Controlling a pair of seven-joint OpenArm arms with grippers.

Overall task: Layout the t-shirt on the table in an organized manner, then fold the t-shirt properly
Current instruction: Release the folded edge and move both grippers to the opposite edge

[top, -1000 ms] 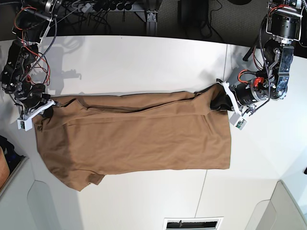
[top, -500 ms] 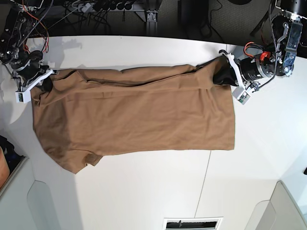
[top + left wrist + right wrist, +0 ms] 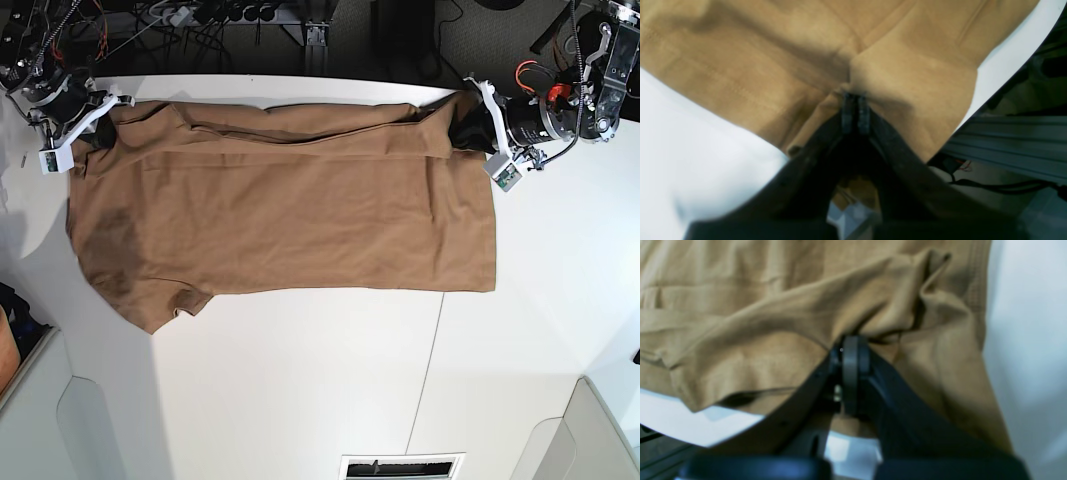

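The tan-brown t-shirt lies spread sideways on the white table, and its upper edge is folded over near the table's far edge. At the shirt's upper right corner my left gripper is shut on the cloth. My right gripper is shut on the upper left corner. In the left wrist view the gripper pinches a bunched fold of the t-shirt. The right wrist view shows the other gripper closed on a rumpled fold of the t-shirt. One short sleeve points to the lower left.
The table's far edge runs just behind the shirt, with cables and a metal frame beyond it. A thin seam crosses the table on the right. A vent sits at the near edge.
Both grippers have pulled back toward the table's far edge, dragging the shirt with them. The shirt now lies farther back and more stretched out.
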